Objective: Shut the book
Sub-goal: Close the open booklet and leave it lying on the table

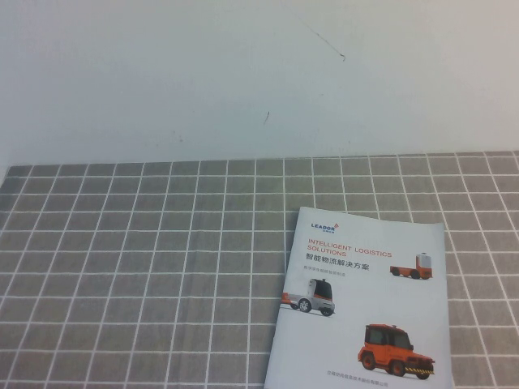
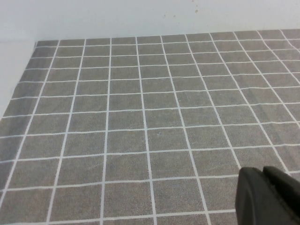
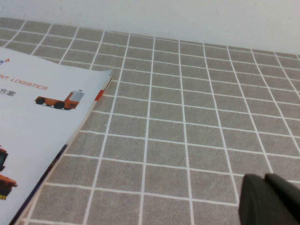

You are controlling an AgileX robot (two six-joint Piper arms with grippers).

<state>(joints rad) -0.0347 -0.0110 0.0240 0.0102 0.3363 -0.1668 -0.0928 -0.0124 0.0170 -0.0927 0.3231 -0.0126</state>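
A grey checked cloth (image 1: 146,267) lies before you. The book (image 1: 361,308) rests on it closed, cover up, at your near right. The left gripper (image 2: 269,197) hangs over bare cloth and the right gripper (image 3: 269,199) beside the book. You cannot tell either one's grip.

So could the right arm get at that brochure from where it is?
Probably yes: the brochure lies close beside the right claw, only bare checked mat between them. The left claw sits over mat elsewhere.
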